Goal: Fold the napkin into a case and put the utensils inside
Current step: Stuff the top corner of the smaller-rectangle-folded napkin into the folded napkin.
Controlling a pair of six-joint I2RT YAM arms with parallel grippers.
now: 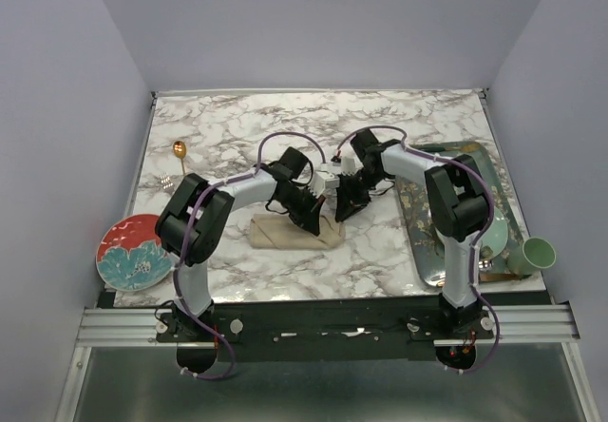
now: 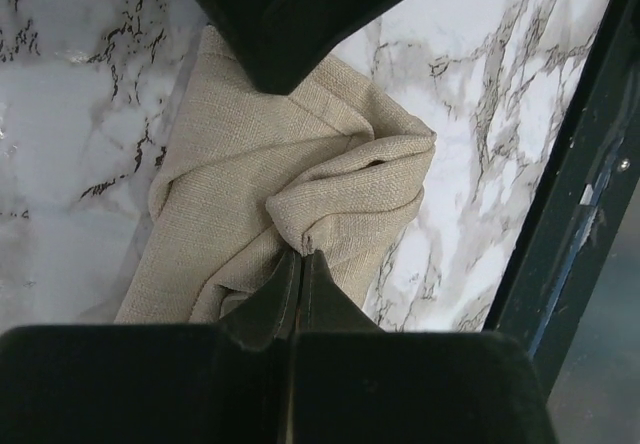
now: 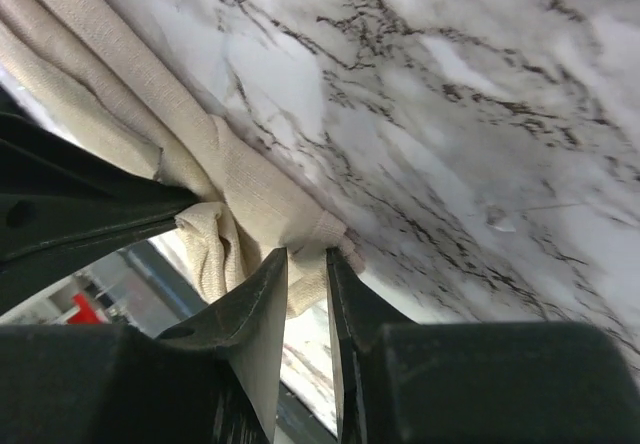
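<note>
The beige napkin (image 1: 290,234) lies partly folded as an oblong on the marble table, near the front middle. My left gripper (image 1: 310,215) is shut, pinching a raised fold of the napkin (image 2: 340,189) at its fingertips. My right gripper (image 1: 344,209) stands just to the right; its jaws are narrowly parted, with a bunched corner hem of the napkin (image 3: 250,199) caught between the tips. The gold spoon (image 1: 179,149) lies at the far left of the table. A small gold piece (image 1: 168,182) below it may be the fork; it is too small to tell.
A red floral plate (image 1: 133,251) sits at the front left corner. A patterned tray (image 1: 425,241) at the right holds a pale green plate (image 1: 497,237). A green cup (image 1: 534,254) stands at its near right. The table's dark front edge (image 2: 560,224) runs close to the napkin.
</note>
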